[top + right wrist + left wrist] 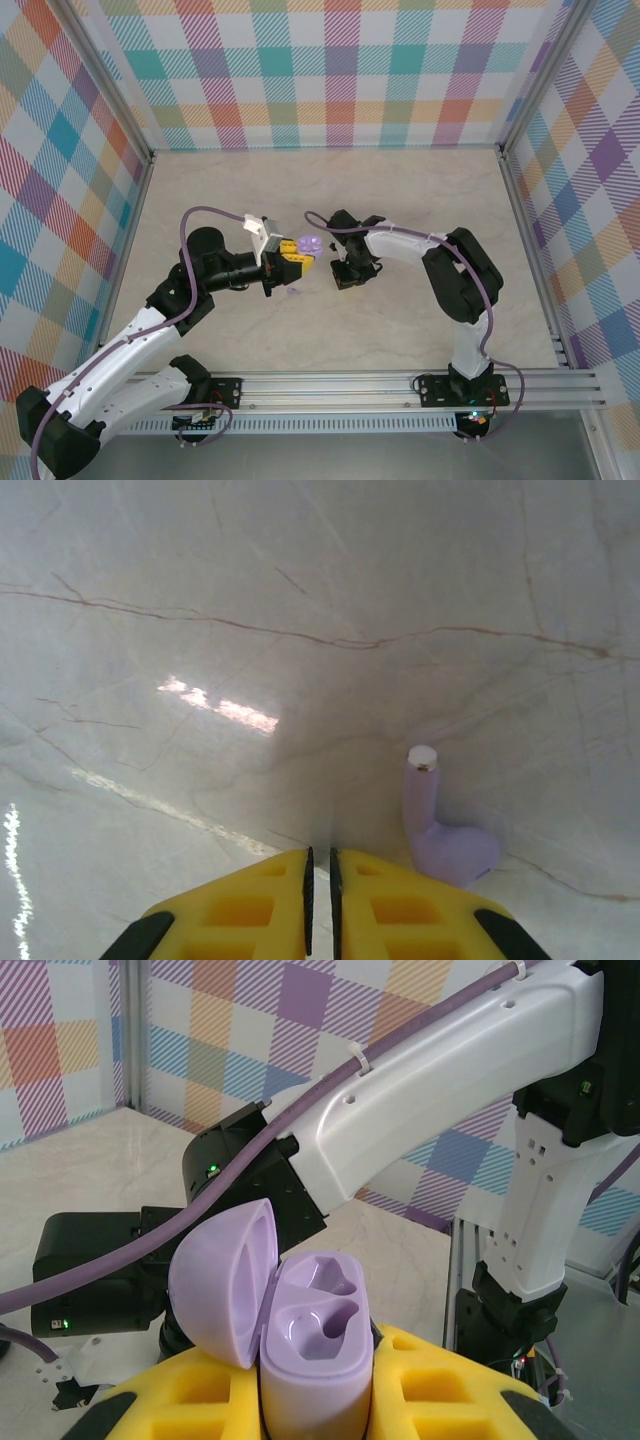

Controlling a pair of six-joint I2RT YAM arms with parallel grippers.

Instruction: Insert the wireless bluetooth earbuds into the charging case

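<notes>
My left gripper [292, 256] is shut on a pale lavender charging case [311, 243] and holds it above the table. In the left wrist view the case [318, 1345] stands upright between the yellow fingers [455, 1385], its lid [222, 1280] swung open to the left. Both wells are empty. My right gripper [350, 277] points down at the table just right of the case. Its yellow jaws [320, 858] are shut with nothing between them. One lavender earbud [440, 830] lies on the table just left of those fingertips, stem pointing away. The other earbud is out of view.
The white right arm [430, 1090] crosses close behind the held case. Plaid walls [340, 70] and aluminium posts [520, 200] enclose the marble table [420, 190]. A rail [350, 385] runs along the near edge.
</notes>
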